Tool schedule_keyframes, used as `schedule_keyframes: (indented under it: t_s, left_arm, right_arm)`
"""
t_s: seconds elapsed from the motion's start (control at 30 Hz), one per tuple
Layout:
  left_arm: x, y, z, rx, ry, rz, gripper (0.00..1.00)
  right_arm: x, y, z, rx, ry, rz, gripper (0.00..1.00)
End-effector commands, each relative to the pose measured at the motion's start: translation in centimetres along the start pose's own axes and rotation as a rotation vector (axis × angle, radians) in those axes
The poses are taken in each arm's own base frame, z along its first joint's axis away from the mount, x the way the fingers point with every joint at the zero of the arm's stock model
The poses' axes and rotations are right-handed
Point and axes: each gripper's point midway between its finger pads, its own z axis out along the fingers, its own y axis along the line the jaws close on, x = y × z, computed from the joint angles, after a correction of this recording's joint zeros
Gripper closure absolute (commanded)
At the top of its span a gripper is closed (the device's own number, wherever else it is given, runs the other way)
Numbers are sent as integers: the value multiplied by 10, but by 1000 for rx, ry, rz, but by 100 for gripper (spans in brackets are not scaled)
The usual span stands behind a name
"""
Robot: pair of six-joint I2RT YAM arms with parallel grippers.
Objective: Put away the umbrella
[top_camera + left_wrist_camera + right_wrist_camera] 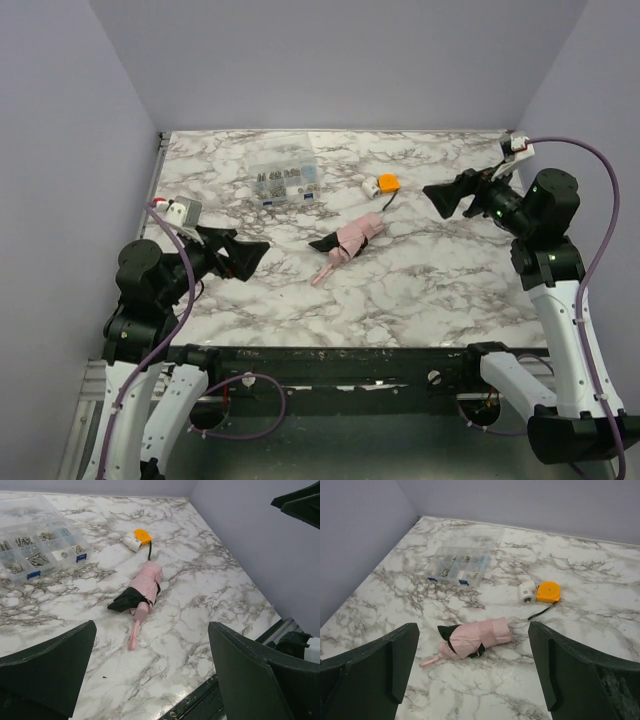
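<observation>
The left gripper point(250, 258) and right gripper point(437, 200) are held with jaws spread wide and nothing between them, each well apart from the pale pink fabric compact umbrella point(352, 238); it is seen lying near the middle of the white marbled table point(450, 280), collapsed into a short roll and bound by a dark strap point(451, 644); the task is judged essentially done, though a black flap point(127, 600) protrudes at one end.

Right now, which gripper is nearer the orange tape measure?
Right. The right gripper hangs open just right of the orange tape measure; the left gripper is farther off, beyond the pink umbrella.
</observation>
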Motion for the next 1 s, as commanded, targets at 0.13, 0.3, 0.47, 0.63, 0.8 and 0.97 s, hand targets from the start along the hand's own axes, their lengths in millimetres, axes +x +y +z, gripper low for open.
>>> schedule_keyframes:
  t_s: [0.13, 0.3, 0.47, 0.63, 0.8, 0.97]
  left_arm:
    - [0, -17, -24, 38, -47, 19, 1]
    - [5, -15, -25, 50, -83, 30, 2]
    - [12, -9, -17, 56, -91, 21, 1]
    - [17, -3, -10, 65, -108, 23, 2]
    - [21, 3, -7, 47, -103, 42, 1]
    - [30, 10, -7, 33, -99, 55, 1]
  right_arm:
    - [0, -24, -12, 169, -43, 62, 0]
    - [7, -23, -11, 142, -27, 70, 0]
    - [15, -26, -11, 135, -10, 76, 0]
    - [18, -19, -11, 96, 5, 78, 0]
    - [20, -25, -11, 100, 13, 83, 0]
    - [20, -26, -9, 97, 19, 83, 0]
